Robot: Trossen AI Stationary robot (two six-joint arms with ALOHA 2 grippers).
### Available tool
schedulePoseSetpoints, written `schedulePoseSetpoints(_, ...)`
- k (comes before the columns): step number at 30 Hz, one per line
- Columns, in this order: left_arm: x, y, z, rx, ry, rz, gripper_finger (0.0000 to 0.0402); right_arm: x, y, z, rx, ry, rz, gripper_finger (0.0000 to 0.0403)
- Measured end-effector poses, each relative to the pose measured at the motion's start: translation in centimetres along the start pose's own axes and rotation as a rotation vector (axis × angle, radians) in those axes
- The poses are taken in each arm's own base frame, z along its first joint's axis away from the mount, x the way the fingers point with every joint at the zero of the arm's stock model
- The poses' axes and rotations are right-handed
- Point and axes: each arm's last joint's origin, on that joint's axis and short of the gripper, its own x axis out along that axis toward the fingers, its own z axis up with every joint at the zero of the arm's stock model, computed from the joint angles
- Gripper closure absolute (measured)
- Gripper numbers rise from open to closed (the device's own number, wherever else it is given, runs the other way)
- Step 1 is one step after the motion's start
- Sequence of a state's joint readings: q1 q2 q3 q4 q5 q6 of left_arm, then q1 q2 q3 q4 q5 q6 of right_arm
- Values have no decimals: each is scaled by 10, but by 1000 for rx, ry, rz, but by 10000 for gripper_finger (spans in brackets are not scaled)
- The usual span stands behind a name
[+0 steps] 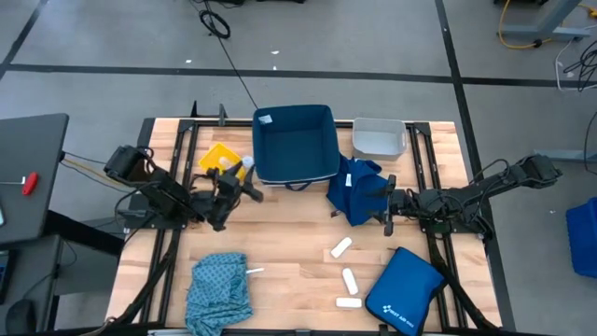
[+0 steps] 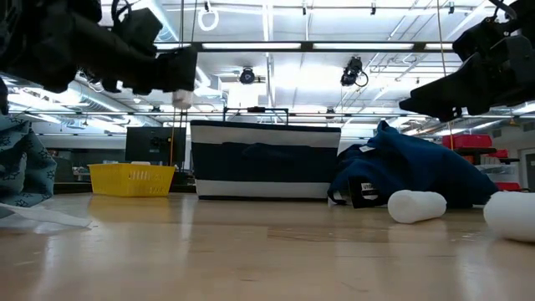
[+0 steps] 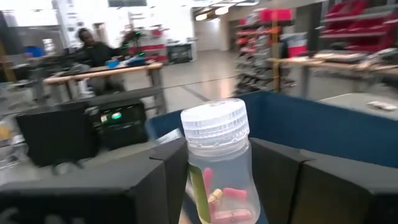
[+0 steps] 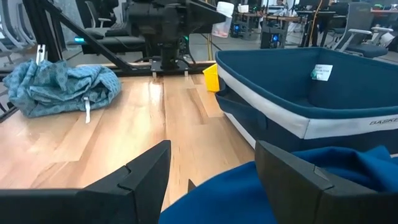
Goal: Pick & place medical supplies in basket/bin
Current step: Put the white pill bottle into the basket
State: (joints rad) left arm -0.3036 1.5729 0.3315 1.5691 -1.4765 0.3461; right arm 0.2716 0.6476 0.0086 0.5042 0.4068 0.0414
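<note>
My left gripper (image 1: 244, 177) holds a small clear vial (image 3: 219, 168) with a white ribbed cap and pink capsules inside, in the air between the yellow bin (image 1: 220, 156) and the navy bin (image 1: 297, 142). My right gripper (image 4: 211, 168) stands open and level over the right edge of the dark blue cloth (image 1: 354, 191), which lies heaped on the table beside the navy bin. A pale grey bin (image 1: 378, 137) stands at the back right. A teal patterned cloth (image 1: 219, 285) lies bunched at the near left, and three white packets (image 1: 341, 247) lie near the front. My left gripper pinches the vial's clear body (image 3: 199, 180), just below the cap, between its two fingers (image 3: 168, 180). The fingers come level from the table's left, one on each side. The vial stands upright, cap up, clear of the table. Whether my right gripper touches the dark blue cloth, I cannot tell.
A flat royal-blue zip pouch (image 1: 403, 291) lies at the near right corner. Bare wood shows in the table's middle between the cloths. The navy bin's near wall (image 2: 266, 159) stands tall right beside the held vial.
</note>
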Motion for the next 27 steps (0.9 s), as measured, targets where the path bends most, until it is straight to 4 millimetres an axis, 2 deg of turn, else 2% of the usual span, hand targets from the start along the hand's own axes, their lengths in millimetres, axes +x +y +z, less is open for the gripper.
schedulePoseSetpoints(5,1,15,-5,12,32,95,254,0,0,0,5,3,0,160)
schedulePoseSetpoints(15,4,42,-13,-7,33,136,254,0,0,-1,4,7,4,160)
schedulePoseSetpoints(23,9,65,-31,-59,28,187,254,0,0,-1,4,7,3,160)
schedulePoseSetpoints(27,7,73,-40,-141,18,152,254,0,0,-1,4,7,3,160)
